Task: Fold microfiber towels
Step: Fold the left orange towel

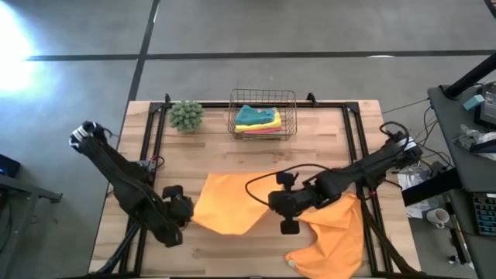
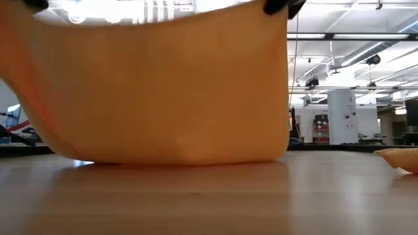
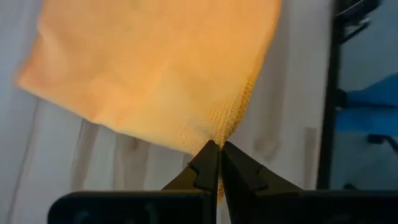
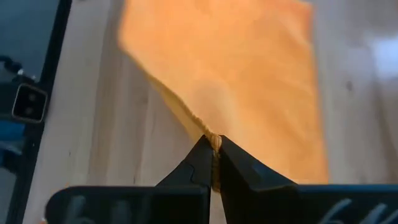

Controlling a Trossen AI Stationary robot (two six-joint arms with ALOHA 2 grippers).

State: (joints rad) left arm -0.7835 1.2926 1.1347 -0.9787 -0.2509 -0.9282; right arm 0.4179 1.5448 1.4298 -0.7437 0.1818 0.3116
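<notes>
Orange cloth is what we are seeing first: one orange towel [image 1: 231, 205] is hanging stretched between the two grippers above the middle of the wooden table [image 1: 256, 151], its lower edge sagging to the boards in the low view. In the left wrist view the left gripper [image 3: 219, 158] is pinching one corner of it, fingers pressed together on the fabric. In the right wrist view the right gripper [image 4: 211, 149] is doing the same at another corner, its fingers clamped tight on the hem. A second orange towel [image 1: 335, 236] is lying rumpled on the table near the front right, partly under the right arm. Farther back we are looking at a wire basket [image 1: 262, 99] holding folded towels [image 1: 258, 118] in teal, yellow and pink, with a fuzzy green plant ball [image 1: 186, 115] sitting just beside it. Beyond the table, the low view is showing a bright workshop with ceiling lights and a white cabinet [image 2: 341, 116].
</notes>
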